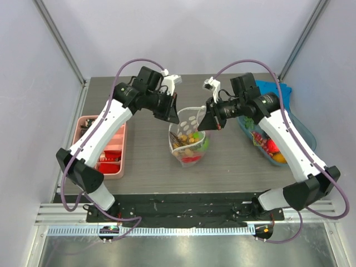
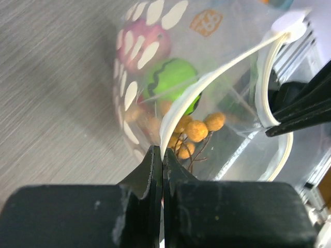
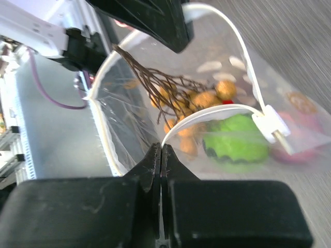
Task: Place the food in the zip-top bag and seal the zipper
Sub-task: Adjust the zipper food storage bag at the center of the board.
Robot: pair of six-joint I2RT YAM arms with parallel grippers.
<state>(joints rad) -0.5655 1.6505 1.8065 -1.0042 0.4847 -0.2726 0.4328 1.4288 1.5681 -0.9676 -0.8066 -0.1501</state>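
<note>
Nearest the lens, both arms rise from the near edge of the bench and reach inward. At far left sits a pink tray with red pieces in it.

The left end effector is pinched tight on the left mouth edge of the bag, its fingers meeting on the white zipper.

The bag stands mid-bench between the two arms with its mouth open. It holds food: a green piece, a pink one, orange berries on brown stems, and something red at the bottom.

The right end effector is likewise clamped on the zipper at the opposite edge. A white slider sits farther along that strip.

At far right, a blue tub holds more red, yellow and green pieces.
</note>
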